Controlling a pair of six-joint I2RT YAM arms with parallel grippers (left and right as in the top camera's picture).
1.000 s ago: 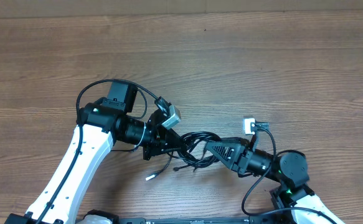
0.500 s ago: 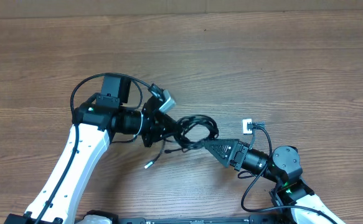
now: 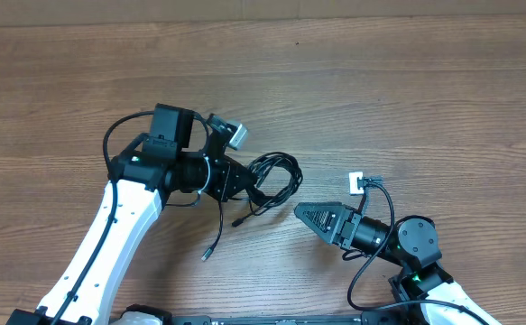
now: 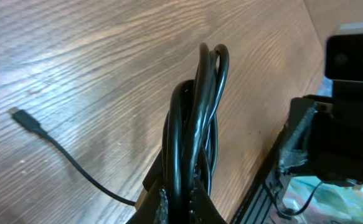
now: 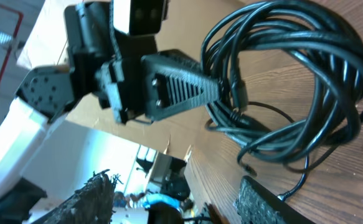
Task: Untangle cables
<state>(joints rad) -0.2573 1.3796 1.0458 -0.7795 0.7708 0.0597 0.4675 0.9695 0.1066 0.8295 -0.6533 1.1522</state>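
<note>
The cables (image 3: 278, 176) are a coiled bundle of thin black cords held above the table. My left gripper (image 3: 244, 184) is shut on the bundle's left side. One loose strand hangs down to a plug end (image 3: 207, 256), and a shorter end (image 3: 237, 221) hangs beside it. In the left wrist view the cables (image 4: 197, 118) rise from between the fingers (image 4: 181, 208), and a strand ends in a plug (image 4: 19, 116). My right gripper (image 3: 300, 213) is open and empty, a little right of and below the bundle. In the right wrist view the cables (image 5: 293, 81) lie beyond the open fingers (image 5: 175, 182).
The wooden table (image 3: 380, 99) stretches away behind both arms. The right arm's own wire and small white connector (image 3: 359, 183) sit right of the bundle. The left arm's wire loops over its wrist (image 3: 123, 135).
My left gripper has carried the bundle up and to the left, away from the right gripper. The right gripper has opened, free of the cables. A loose strand now trails lower left.
</note>
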